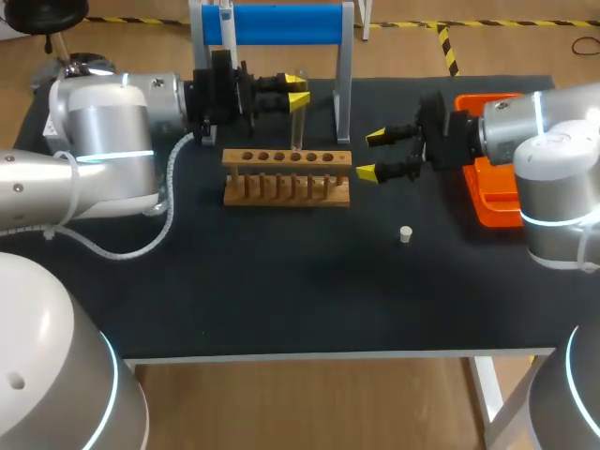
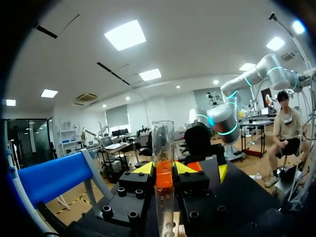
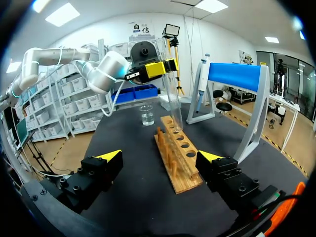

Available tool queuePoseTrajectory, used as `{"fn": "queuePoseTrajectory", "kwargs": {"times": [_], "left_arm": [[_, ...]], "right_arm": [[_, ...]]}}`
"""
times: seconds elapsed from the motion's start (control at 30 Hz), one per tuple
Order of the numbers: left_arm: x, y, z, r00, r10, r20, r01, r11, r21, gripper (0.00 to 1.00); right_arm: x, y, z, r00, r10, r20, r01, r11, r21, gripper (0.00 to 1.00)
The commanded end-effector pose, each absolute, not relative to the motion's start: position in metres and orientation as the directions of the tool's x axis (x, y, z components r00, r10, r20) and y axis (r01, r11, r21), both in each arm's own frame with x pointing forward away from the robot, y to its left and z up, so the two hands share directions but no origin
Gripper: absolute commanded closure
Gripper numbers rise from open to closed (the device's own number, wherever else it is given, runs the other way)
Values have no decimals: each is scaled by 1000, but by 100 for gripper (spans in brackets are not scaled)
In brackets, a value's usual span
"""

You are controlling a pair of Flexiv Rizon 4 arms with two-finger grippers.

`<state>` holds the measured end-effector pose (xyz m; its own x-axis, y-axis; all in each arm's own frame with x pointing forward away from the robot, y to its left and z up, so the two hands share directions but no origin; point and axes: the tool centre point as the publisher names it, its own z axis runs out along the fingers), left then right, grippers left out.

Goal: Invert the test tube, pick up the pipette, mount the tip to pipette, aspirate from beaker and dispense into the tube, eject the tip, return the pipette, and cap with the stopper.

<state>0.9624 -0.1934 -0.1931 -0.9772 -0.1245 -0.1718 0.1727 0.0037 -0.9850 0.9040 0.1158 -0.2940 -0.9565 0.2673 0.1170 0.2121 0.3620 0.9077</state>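
A clear test tube [image 1: 298,122] stands upright over the wooden rack [image 1: 286,175], its lower end at one of the rack's holes. My left gripper [image 1: 292,92] is shut on its upper part. In the left wrist view the tube [image 2: 163,143] rises between the yellow tips of that gripper [image 2: 164,170]. My right gripper [image 1: 371,156] hangs open just right of the rack, holding nothing. From the right wrist, the open gripper [image 3: 160,156] faces the rack [image 3: 180,155], the tube [image 3: 174,106] and the left gripper [image 3: 153,69]. A small white stopper [image 1: 405,234] lies on the mat.
The blue pipette stand [image 1: 281,23] rises behind the rack, with the pipette [image 3: 204,64] hanging on it. A glass beaker [image 3: 146,116] sits beyond the rack's far end. An orange tray [image 1: 492,202] lies under my right arm.
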Motion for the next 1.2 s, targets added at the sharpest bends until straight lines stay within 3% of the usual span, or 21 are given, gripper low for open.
{"fn": "queuePoseTrajectory", "kwargs": {"times": [0.03, 1.2], "left_arm": [[963, -194, -193, -978, -122, -171, 172, 4, -985, 100], [963, -194, -193, -978, -122, -171, 172, 4, -985, 100]], "right_arm": [[903, 115, -294, -956, 268, 117, 213, 364, 907, 0], [915, 146, -329, -916, 402, 0, 189, 430, 883, 0]]}}
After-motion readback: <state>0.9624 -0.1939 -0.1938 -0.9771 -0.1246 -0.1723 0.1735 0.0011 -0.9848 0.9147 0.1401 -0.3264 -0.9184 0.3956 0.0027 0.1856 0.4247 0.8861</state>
